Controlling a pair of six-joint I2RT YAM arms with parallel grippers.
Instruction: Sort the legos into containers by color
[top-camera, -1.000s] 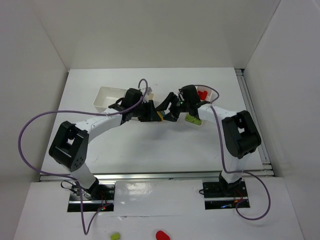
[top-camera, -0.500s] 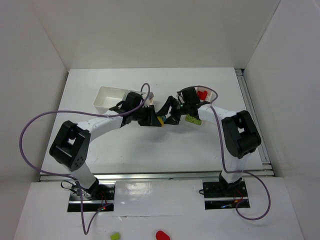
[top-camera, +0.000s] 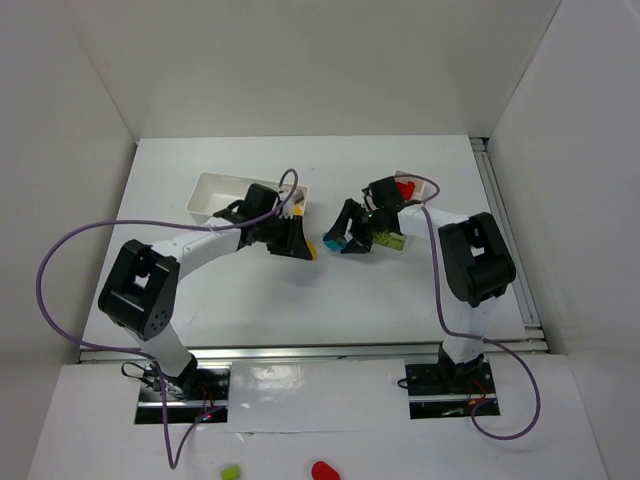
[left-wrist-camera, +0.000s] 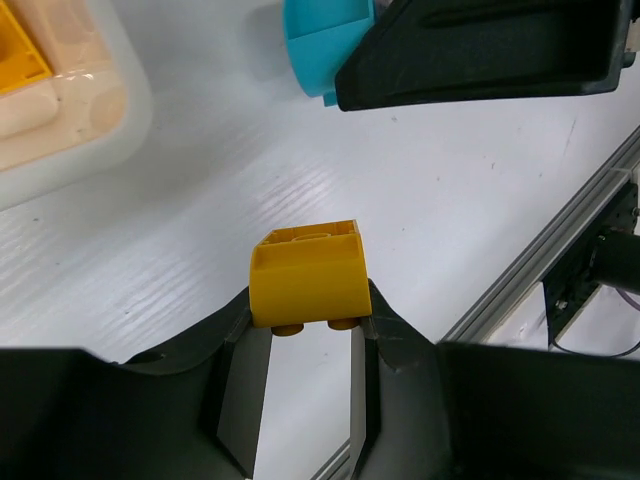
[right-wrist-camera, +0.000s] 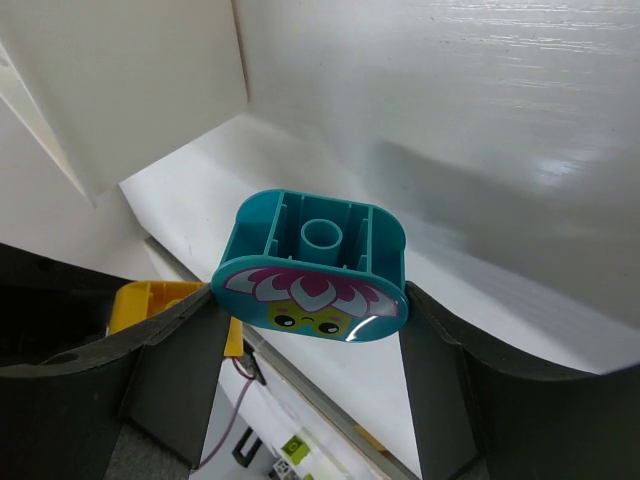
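Observation:
My left gripper (top-camera: 303, 244) is shut on a yellow lego (left-wrist-camera: 307, 275), held just above the table (top-camera: 300, 290) right of the wider white tray (top-camera: 215, 192). That tray's corner (left-wrist-camera: 90, 120) holds another yellow brick (left-wrist-camera: 18, 45). My right gripper (top-camera: 340, 238) is shut on a cyan lego (right-wrist-camera: 315, 265) with a printed flower face, held left of the narrower tray (top-camera: 428, 190). The cyan lego (left-wrist-camera: 325, 40) hangs a short gap from the yellow one. The narrower tray holds a red lego (top-camera: 405, 189) and a lime green one (top-camera: 388, 238).
The right gripper's black finger (left-wrist-camera: 480, 50) is close ahead of my left gripper. A metal rail (top-camera: 510, 240) runs along the table's right edge. A green piece (top-camera: 230, 471) and a red piece (top-camera: 322, 469) lie off the table, below the arm bases.
The two grippers were pressed together at mid-table. They have drawn apart: the left went left with the yellow lego, the right went right with the cyan lego.

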